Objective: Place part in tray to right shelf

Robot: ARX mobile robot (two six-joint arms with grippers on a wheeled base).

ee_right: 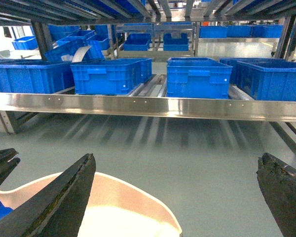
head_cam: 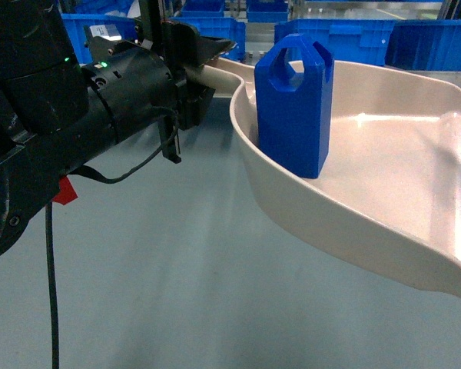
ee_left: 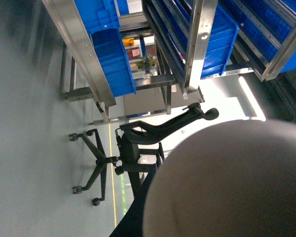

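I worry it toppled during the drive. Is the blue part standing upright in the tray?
Upright. The part stands on its base inside the tray, handle hole on top, close to the rim.

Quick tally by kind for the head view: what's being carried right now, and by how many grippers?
Blue part: 1, standing upright in the tray
Beige tray: 1
Gripper holding the tray's handle: 1, the left gripper
Total: 3
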